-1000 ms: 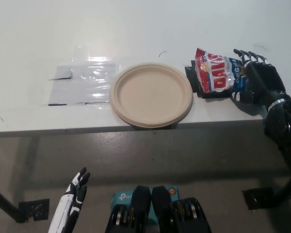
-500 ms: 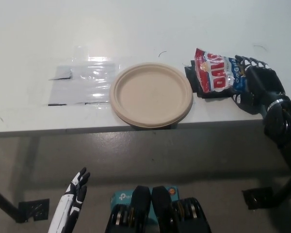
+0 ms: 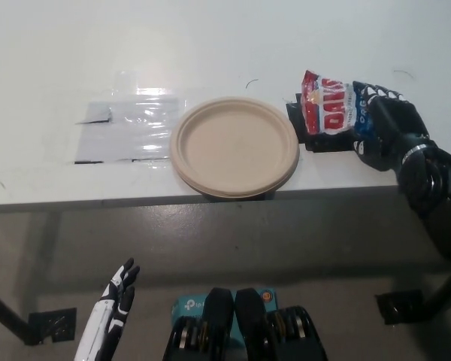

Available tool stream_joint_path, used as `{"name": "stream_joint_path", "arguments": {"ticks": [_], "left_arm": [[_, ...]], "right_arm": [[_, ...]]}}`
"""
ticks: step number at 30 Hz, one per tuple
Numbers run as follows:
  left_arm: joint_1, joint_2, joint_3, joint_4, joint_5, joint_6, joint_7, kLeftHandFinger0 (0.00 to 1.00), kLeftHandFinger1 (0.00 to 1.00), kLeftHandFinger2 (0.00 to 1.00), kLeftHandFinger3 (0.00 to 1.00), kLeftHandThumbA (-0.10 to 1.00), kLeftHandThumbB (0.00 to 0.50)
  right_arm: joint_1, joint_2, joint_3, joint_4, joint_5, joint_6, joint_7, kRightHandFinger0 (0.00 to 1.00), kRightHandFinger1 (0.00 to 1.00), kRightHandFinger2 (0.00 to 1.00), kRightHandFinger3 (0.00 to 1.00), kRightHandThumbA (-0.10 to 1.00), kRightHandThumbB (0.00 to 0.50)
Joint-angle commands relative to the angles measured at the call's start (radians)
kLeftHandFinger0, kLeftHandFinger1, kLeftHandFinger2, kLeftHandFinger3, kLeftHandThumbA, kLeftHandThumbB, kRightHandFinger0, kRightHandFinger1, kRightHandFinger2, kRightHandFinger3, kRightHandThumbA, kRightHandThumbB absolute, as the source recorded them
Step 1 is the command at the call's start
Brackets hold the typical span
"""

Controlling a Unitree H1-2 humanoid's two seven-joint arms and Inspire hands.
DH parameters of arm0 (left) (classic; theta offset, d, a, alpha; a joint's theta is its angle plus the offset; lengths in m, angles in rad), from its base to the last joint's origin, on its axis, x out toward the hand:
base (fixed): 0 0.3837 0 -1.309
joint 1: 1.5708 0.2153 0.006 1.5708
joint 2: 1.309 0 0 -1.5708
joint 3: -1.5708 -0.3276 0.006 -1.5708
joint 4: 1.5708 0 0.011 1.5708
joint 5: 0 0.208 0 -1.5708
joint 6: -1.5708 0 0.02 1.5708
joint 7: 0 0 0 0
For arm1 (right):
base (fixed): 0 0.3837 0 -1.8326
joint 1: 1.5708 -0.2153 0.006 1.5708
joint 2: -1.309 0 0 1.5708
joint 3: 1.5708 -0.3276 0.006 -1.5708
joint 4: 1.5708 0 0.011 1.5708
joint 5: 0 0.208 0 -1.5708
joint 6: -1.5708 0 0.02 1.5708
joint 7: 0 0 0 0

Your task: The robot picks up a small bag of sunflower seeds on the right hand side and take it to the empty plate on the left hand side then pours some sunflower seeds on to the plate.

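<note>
At the lower left of the frame we see the white left hand resting below the table edge, over the grey floor, its fingers apart and pointing up, with nothing in it. A small black plate-like foot of the table frame lies on the floor just left of it.

Moving up, the front edge of the white table crosses the frame. At the centre sits the empty tan plate, its near rim reaching slightly past the table edge. To the left of the plate, a patch of clear, glossy film lies flat on the tabletop, with dark corners showing at its left side.

At the right, the black right arm comes up from the lower right corner and the black right hand is just above the table at the right end of the bag of sunflower seeds. Its fingers curl over the bag's right edge and touch it; we cannot tell for sure whether the grasp is fully closed, and the bag appears to rest on the table. The red, white and blue bag sits just to the right of the plate, near it but apart.

Further up, the tabletop is plain white with a few small dark marks.
</note>
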Motion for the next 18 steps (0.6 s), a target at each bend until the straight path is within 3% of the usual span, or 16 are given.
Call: {"name": "stream_joint_path", "arguments": {"ticks": [1,2,3,4,5,6,7,10,14,15,16,18], "left_arm": [[-0.012,0.009,0.001,-0.031,0.005,-0.018,-0.003,1.0,1.0,1.0,1.0,1.0,0.232],[-0.015,0.01,0.001,-0.033,0.005,-0.017,-0.004,1.0,1.0,1.0,1.0,1.0,0.224],[-0.016,0.011,0.002,-0.035,0.001,-0.013,-0.006,1.0,1.0,1.0,1.0,1.0,0.222],[-0.016,0.01,0.003,-0.037,-0.004,-0.008,-0.008,1.0,1.0,1.0,1.0,1.0,0.222],[-0.02,0.011,0.003,-0.035,-0.004,-0.01,-0.008,1.0,1.0,1.0,1.0,1.0,0.221],[-0.02,0.011,0.004,-0.035,-0.006,-0.011,-0.008,1.0,1.0,1.0,1.0,1.0,0.222],[-0.021,0.011,0.005,-0.035,-0.01,-0.01,-0.009,1.0,1.0,1.0,1.0,1.0,0.221],[-0.023,0.012,0.006,-0.033,-0.01,-0.014,-0.009,1.0,1.0,1.0,1.0,1.0,0.205],[-0.019,0.015,0.008,-0.037,-0.011,-0.012,-0.01,1.0,1.0,1.0,1.0,1.0,0.208],[-0.02,0.016,0.008,-0.035,-0.007,-0.012,-0.01,1.0,1.0,1.0,1.0,1.0,0.199],[-0.022,0.015,0.009,-0.032,-0.01,-0.014,-0.009,1.0,1.0,1.0,1.0,1.0,0.197],[-0.018,0.014,0.011,-0.034,-0.018,-0.01,-0.012,1.0,1.0,1.0,1.0,1.0,0.199]], "right_arm": [[-0.084,0.019,0.001,0.061,-0.001,-0.051,-0.175,0.33,0.49,0.7,0.75,-0.05,0.308],[-0.088,0.022,0.01,0.088,-0.012,-0.06,-0.219,0.04,0.22,0.39,0.41,-0.1,0.268],[-0.089,0.024,0.018,0.109,-0.019,-0.07,-0.25,0.0,0.05,0.27,0.31,-0.1,0.248],[-0.091,0.026,0.026,0.129,-0.024,-0.08,-0.277,0.0,0.03,0.33,0.34,-0.1,0.244],[-0.091,0.026,0.033,0.153,-0.025,-0.093,-0.293,0.0,0.1,0.55,0.4,-0.1,0.24],[-0.091,0.027,0.035,0.17,-0.02,-0.093,-0.288,0.0,0.2,0.72,0.54,-0.1,0.259],[-0.093,0.028,0.04,0.193,-0.013,-0.095,-0.281,0.0,0.26,0.79,0.62,-0.1,0.262],[-0.086,0.026,0.041,0.237,0.009,-0.112,-0.268,0.0,0.4,0.92,0.72,-0.1,0.26],[-0.067,0.028,0.037,0.268,0.028,-0.139,-0.281,0.0,0.41,0.88,0.71,-0.1,0.202],[-0.064,0.028,0.035,0.272,0.032,-0.146,-0.289,0.0,0.39,0.83,0.68,-0.1,0.177],[-0.064,0.028,0.037,0.276,0.032,-0.153,-0.297,0.0,0.35,0.78,0.63,-0.1,0.174],[-0.053,0.026,0.039,0.279,0.031,-0.173,-0.316,0.0,0.36,0.78,0.65,-0.1,0.17]]}}
